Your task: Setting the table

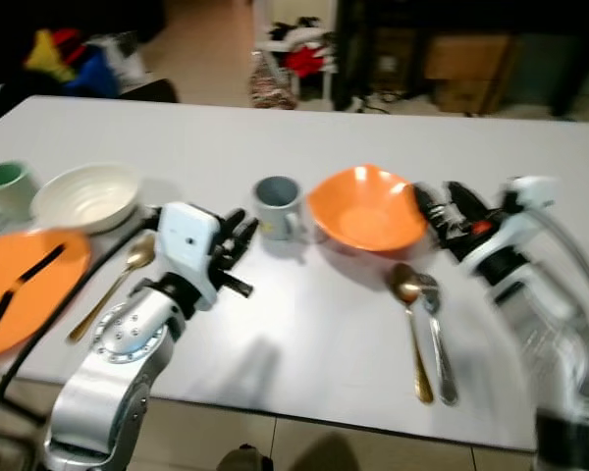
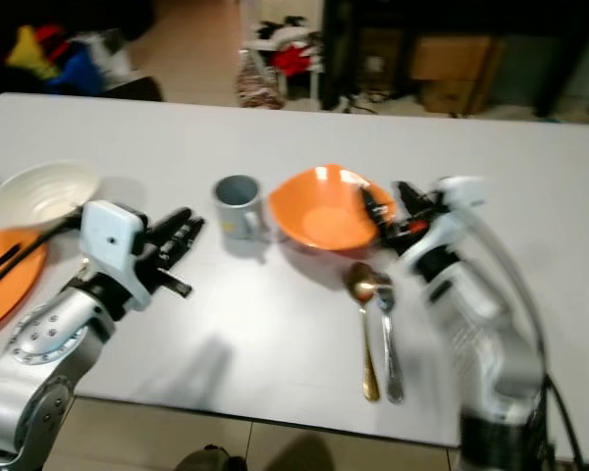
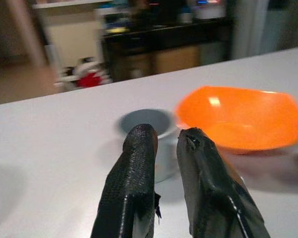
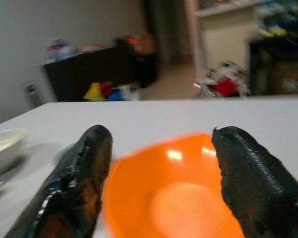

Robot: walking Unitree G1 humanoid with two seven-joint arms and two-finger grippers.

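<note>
While the head views are blurring slightly, the white table (image 1: 304,324) is carrying an orange bowl (image 1: 366,209) at its middle, with a grey mug (image 1: 278,207) sitting just beside it on the robot's left. A gold spoon (image 1: 411,324) and a silver fork (image 1: 436,334) are lying side by side on the near side of the bowl. The right gripper (image 1: 448,208) is hovering at the bowl's right rim with its fingers (image 4: 79,178) spreading wide apart. The left gripper (image 1: 238,240) is pointing toward the mug, its fingers (image 3: 131,188) nearly touching and gripping nothing. Further left, a white bowl (image 1: 85,196), a green cup (image 1: 6,184), a second gold spoon (image 1: 113,285) and an orange plate (image 1: 29,285) bearing black chopsticks (image 1: 20,285) are resting. No legible writing is showing on any item.
</note>
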